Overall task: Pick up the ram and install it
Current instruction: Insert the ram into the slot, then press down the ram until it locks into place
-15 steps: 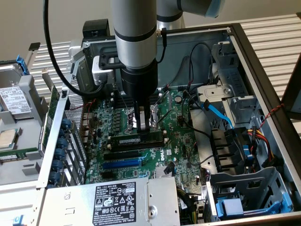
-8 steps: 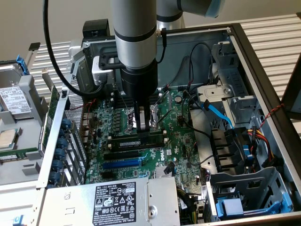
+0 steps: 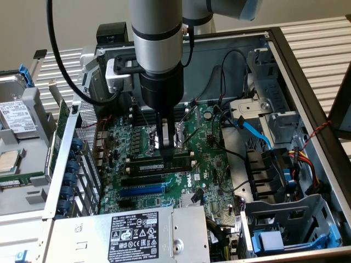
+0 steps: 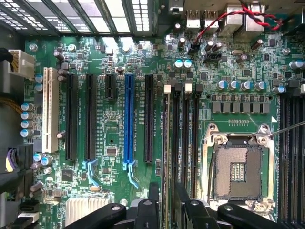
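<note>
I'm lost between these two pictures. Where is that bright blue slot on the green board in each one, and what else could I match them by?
Exterior view: the blue expansion slot lies low, towards the exterior view's left, just above the labelled power supply.
Wrist view: the blue expansion slot runs lengthwise between black slots.
Shared landmark: the silver CPU socket, beyond the memory slots from the blue one.
</note>
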Available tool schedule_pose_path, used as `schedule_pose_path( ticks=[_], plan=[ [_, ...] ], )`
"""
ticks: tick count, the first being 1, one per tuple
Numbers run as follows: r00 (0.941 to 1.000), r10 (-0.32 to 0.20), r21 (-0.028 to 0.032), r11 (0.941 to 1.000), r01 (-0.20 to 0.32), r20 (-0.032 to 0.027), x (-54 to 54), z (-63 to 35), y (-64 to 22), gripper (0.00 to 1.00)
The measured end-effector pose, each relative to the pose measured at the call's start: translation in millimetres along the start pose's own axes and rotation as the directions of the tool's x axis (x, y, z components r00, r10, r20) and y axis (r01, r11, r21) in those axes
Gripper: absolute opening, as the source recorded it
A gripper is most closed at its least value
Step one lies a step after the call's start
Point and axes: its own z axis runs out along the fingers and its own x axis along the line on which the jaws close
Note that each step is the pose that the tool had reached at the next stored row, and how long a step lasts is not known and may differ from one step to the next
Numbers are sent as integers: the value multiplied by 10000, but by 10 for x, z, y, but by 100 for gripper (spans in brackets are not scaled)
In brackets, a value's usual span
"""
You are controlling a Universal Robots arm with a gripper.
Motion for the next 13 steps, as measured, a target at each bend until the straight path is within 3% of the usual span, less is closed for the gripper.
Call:
schedule_pose_path(
  ticks=[13],
  plan=[
    [10000, 0, 15, 10000, 0, 24, 0, -51, 4, 28]
  ],
)
